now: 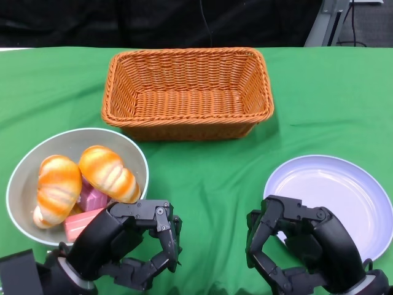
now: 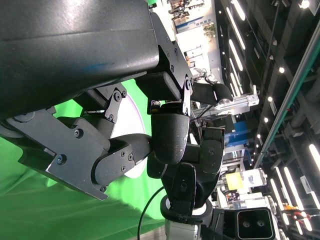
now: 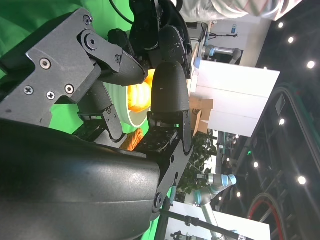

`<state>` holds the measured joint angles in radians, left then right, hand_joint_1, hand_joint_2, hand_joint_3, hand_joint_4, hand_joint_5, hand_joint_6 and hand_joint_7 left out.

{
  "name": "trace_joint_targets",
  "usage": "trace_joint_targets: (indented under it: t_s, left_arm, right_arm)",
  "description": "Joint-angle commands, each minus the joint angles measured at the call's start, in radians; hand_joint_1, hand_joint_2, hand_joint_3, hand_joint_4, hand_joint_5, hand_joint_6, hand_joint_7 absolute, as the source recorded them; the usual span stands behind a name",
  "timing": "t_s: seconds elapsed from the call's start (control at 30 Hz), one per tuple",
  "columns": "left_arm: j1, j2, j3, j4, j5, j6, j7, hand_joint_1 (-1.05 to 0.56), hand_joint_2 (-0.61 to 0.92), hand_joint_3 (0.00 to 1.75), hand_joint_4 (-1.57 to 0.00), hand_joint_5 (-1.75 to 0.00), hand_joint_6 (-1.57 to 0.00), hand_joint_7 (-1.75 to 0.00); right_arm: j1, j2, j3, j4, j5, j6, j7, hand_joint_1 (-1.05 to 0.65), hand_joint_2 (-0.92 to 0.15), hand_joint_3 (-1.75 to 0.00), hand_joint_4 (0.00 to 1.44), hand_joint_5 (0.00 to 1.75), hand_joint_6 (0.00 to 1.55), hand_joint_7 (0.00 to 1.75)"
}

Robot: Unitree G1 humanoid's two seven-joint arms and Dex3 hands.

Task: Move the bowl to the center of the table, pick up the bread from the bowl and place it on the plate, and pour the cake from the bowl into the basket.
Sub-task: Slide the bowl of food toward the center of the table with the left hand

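Grey bowl (image 1: 18, 178), round and shallow, at the left edge of the head view, on the green cloth (image 1: 209, 178), well off from the middle. Inside it, two glazed orange-and-cream bread rolls: one (image 1: 57, 189) at the bowl's left, long axis running nearly top to bottom of the frame, tilted slightly; the other (image 1: 109, 173) to its right, long axis slanting from upper left down to lower right. Tucked under and between them, pink cake pieces (image 1: 91, 198), a paler pink block (image 1: 78, 224) at the bowl's lower rim, partly hidden by the left hand.

Woven orange basket (image 1: 187, 92), rectangular, upper centre of the frame, long axis left to right, open side up. Pale lilac plate (image 1: 344, 196), round, at lower right.

Left hand (image 1: 132, 243) at lower left, just beside the bowl's lower right rim, fingers curled inward, holding nothing. Right hand (image 1: 298, 246) at lower right, overlapping the plate's near-left edge, fingers likewise curled in, nothing in them.
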<state>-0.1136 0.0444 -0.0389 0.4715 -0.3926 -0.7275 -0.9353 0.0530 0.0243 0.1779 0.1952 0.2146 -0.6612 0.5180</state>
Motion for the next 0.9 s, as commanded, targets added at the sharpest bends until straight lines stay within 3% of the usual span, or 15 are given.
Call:
trace_joint_targets:
  t_s: [0.03,0.2,0.7,0.9]
  left_arm:
    - [-0.005,0.009,0.004,-0.002,-0.001,0.006,0.001,-0.12,0.55,1.06,-0.82,-1.58,-0.79,-1.38]
    - [-0.007,0.011,0.004,0.001,0.003,0.002,0.0,-0.13,0.52,1.11,-0.82,-1.59,-0.79,-1.38]
    - [-0.005,0.013,0.003,0.001,0.004,0.01,-0.002,-0.14,0.55,1.04,-0.81,-1.58,-0.78,-1.36]
    - [-0.015,0.023,-0.004,0.005,0.042,-0.077,-0.007,-0.14,0.58,1.01,-0.8,-1.58,-0.81,-1.28]
  right_arm:
    - [0.005,-0.01,-0.003,-0.007,0.009,0.006,-0.001,-0.08,-0.35,-1.23,0.84,1.68,0.75,1.33]
    - [0.002,-0.01,-0.004,-0.001,0.006,0.002,-0.001,-0.09,-0.36,-1.22,0.84,1.69,0.75,1.33]
    - [-0.001,-0.006,-0.005,0.008,0.019,-0.003,0.009,-0.07,-0.36,-1.23,0.85,1.66,0.75,1.33]
    - [0.002,-0.01,-0.006,0.001,0.01,0.002,0.003,-0.07,-0.36,-1.23,0.85,1.66,0.76,1.32]
